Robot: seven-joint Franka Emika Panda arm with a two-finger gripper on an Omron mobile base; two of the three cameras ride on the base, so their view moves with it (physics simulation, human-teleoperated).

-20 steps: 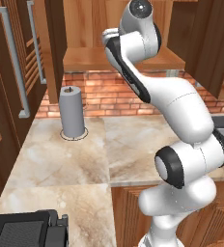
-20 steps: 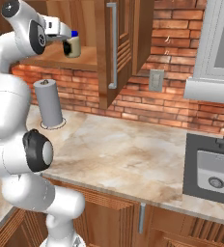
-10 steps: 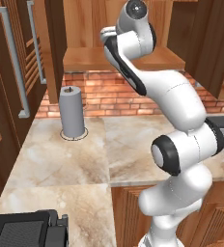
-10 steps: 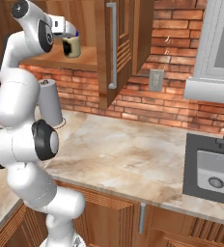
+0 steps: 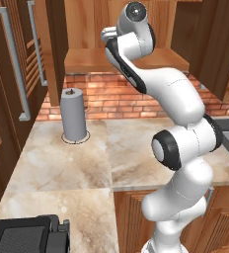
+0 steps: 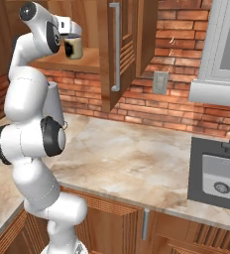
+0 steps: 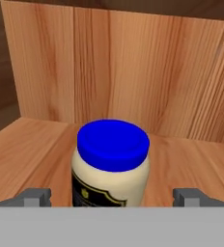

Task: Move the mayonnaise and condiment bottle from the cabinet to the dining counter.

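Mayonnaise [image 7: 111, 166] upright on the cabinet [image 7: 32, 149] shelf, centred between the end effector [image 7: 112, 195] fingertips [image 7: 34, 197], neither tip touching the jar. End effector fully open, holding nothing. Jar: blue lid, dark label with gold trim, text unreadable. Right base view: mayonnaise [image 6: 74, 47] at the end effector [image 6: 70, 39].

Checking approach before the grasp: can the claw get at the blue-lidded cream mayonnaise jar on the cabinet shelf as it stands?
Probably yes. The claw is open, its fingertips wide on either side of the blue-lidded cream mayonnaise jar, which stands upright on the wooden cabinet shelf. Nothing lies between them.
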